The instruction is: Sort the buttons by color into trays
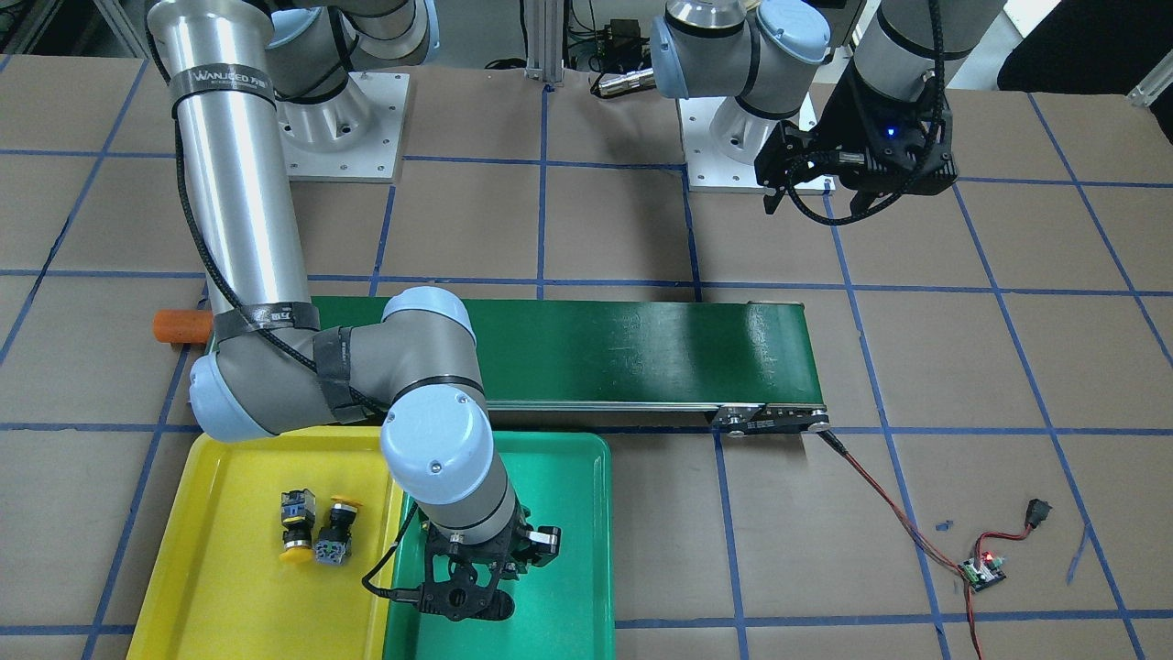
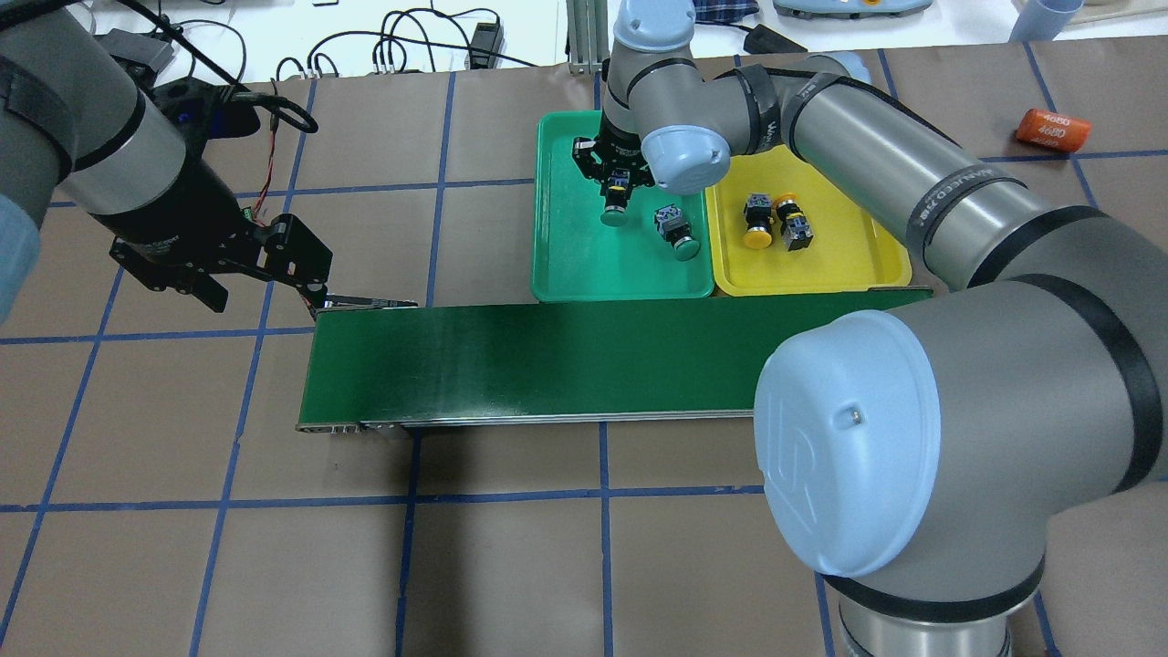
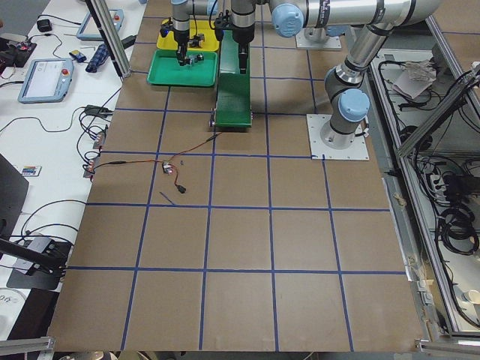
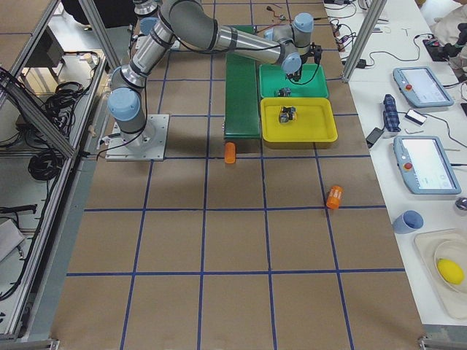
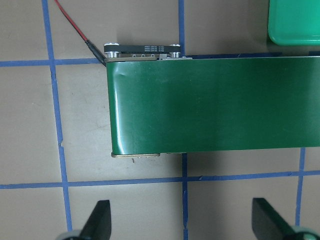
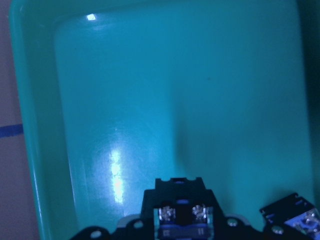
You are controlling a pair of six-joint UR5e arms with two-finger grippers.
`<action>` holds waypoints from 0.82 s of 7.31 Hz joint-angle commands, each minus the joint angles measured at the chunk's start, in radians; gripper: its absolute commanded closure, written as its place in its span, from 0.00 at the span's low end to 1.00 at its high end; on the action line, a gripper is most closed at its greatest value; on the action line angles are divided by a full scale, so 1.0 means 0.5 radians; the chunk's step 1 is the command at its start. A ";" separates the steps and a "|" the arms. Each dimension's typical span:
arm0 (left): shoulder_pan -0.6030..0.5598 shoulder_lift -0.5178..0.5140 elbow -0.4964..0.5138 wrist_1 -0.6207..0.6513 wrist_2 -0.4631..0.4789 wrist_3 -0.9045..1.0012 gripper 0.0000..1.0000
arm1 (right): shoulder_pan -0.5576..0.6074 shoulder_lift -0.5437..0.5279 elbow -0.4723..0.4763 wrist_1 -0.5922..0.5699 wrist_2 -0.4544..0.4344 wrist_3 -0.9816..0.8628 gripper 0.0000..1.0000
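Note:
My right gripper (image 2: 617,182) hangs over the green tray (image 2: 566,265), shut on a green-capped button (image 2: 613,215); the right wrist view shows that button's contact block (image 6: 182,216) low in the middle. A second green button (image 2: 680,234) lies in the same tray to the right. Two yellow-capped buttons (image 2: 757,224) (image 2: 794,224) lie side by side in the yellow tray (image 2: 858,265). My left gripper (image 2: 306,274) hovers open and empty at the conveyor's left end, with its fingers (image 5: 100,216) spread wide.
The long dark-green conveyor belt (image 2: 547,365) runs in front of both trays. One orange cylinder (image 2: 1052,130) lies beyond the yellow tray, another (image 1: 181,326) at the belt's end. A small control board (image 1: 982,570) with red wires lies near the belt's other end.

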 commanded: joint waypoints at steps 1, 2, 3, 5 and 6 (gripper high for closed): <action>0.000 0.002 -0.004 -0.001 0.000 0.000 0.00 | 0.023 -0.017 0.000 0.004 0.004 0.013 0.00; 0.000 0.002 -0.004 -0.004 0.003 0.000 0.00 | 0.011 -0.054 -0.012 0.004 0.004 -0.018 0.00; 0.000 0.002 -0.004 -0.004 0.003 0.000 0.00 | 0.005 -0.103 -0.003 0.007 0.004 -0.039 0.00; 0.018 0.002 -0.001 -0.001 0.000 0.003 0.00 | 0.008 -0.299 0.021 0.099 -0.017 -0.049 0.00; 0.018 -0.001 -0.001 -0.001 0.000 0.000 0.00 | 0.008 -0.452 0.049 0.391 -0.042 -0.106 0.00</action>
